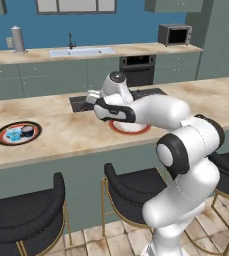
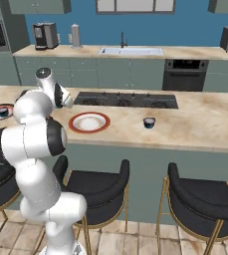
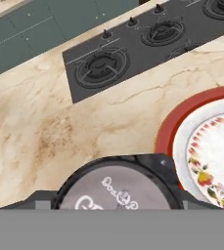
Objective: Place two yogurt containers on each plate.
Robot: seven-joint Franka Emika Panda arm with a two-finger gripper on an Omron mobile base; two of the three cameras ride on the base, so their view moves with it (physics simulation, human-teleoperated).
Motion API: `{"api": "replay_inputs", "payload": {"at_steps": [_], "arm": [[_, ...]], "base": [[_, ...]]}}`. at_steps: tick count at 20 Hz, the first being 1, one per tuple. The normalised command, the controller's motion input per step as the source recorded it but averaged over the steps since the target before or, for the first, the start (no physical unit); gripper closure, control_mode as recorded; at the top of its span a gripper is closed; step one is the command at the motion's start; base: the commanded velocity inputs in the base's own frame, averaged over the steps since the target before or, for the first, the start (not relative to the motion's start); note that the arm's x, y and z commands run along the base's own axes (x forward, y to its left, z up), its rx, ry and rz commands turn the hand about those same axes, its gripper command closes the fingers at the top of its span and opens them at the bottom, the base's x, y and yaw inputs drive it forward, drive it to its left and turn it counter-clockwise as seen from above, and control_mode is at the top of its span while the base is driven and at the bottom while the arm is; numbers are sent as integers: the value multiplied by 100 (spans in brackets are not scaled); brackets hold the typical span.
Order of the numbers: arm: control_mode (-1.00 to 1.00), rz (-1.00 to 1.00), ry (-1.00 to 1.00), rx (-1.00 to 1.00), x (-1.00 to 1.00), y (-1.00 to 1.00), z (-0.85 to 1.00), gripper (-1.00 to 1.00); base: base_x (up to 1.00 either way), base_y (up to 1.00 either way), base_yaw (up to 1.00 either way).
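Observation:
A dark navy yogurt container (image 3: 118, 190) with a pale printed lid sits close up at the bottom of the hand view, held by my gripper (image 1: 91, 97), which hovers above the counter just left of the white red-rimmed plate (image 3: 206, 146). That plate (image 2: 89, 122) is bare and partly hidden by my arm in the left base view (image 1: 136, 128). The dark-edged plate (image 1: 6, 141) at far left carries the light blue cup (image 1: 14, 134) and a dark cup (image 1: 27, 131). Another dark cup (image 2: 149, 122) stands on the counter right of the white plate.
A black cooktop (image 2: 125, 99) lies in the counter just behind the white plate and my hand (image 3: 133, 44). Dark stools (image 1: 26, 215) stand along the counter's near side. The back counter holds a sink (image 2: 130, 51), a microwave (image 1: 174, 34) and a coffee machine (image 2: 45, 35).

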Motion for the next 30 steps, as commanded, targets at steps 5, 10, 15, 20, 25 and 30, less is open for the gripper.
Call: {"api": "replay_inputs", "payload": {"at_steps": [5, 10, 15, 20, 25, 30], "arm": [[-100, -7, 7, 0, 17, -47, 19, 100], [-100, -2, 22, 0, 1, -64, 0, 100], [-100, 0, 3, 0, -6, -58, -2, 100], [-100, 0, 0, -1, 1, -1, -37, 100], [-100, 0, 2, -1, 0, 0, -35, 100], [-100, 0, 8, -2, 7, 0, -40, 100]], "base": [[0, 0, 0], [0, 0, 0], [0, 0, 0], [0, 0, 0], [0, 0, 0], [0, 0, 0]]}}
